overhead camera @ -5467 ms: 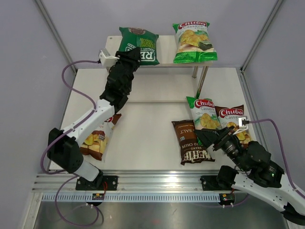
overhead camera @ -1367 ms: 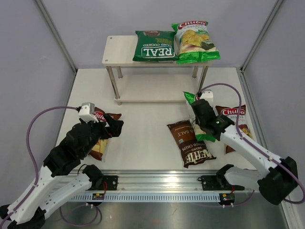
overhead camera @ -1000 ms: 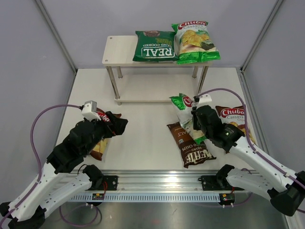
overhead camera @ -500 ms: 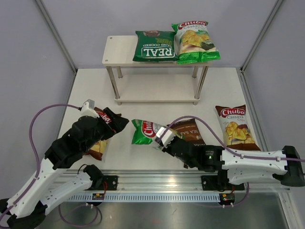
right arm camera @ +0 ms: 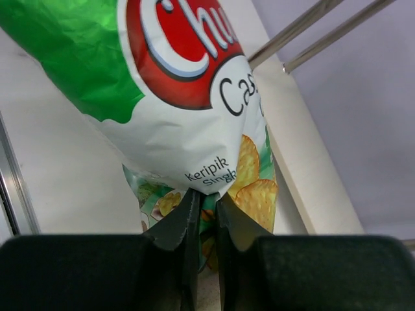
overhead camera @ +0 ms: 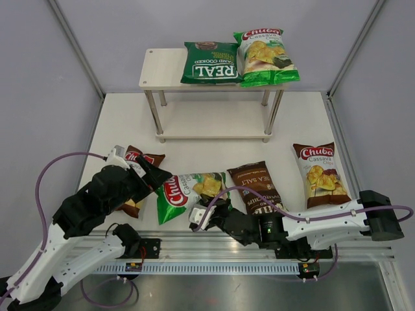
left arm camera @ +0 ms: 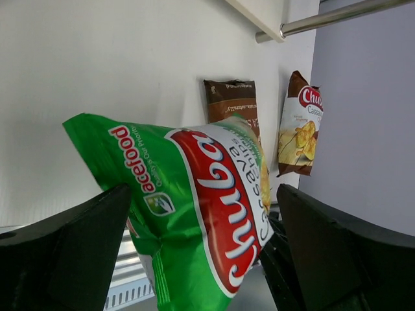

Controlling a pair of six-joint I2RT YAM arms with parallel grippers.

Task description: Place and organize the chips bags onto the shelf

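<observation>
Swung leftward across the table, the light-green Chuba bag (overhead camera: 191, 192) now sits near the front edge, well short of the shelf (overhead camera: 159, 68). The right wrist view shows the right gripper (right arm camera: 206, 202) pinching its lower seam. The left wrist view shows the left gripper (left arm camera: 201, 259) spread wide, facing the bag.

My left arm (overhead camera: 71, 256) and right arm (overhead camera: 324, 225): white link shells, black joints. Left gripper (overhead camera: 154, 176) and right gripper (right arm camera: 206, 202): black. Purple cable (overhead camera: 39, 194) along each arm.
</observation>
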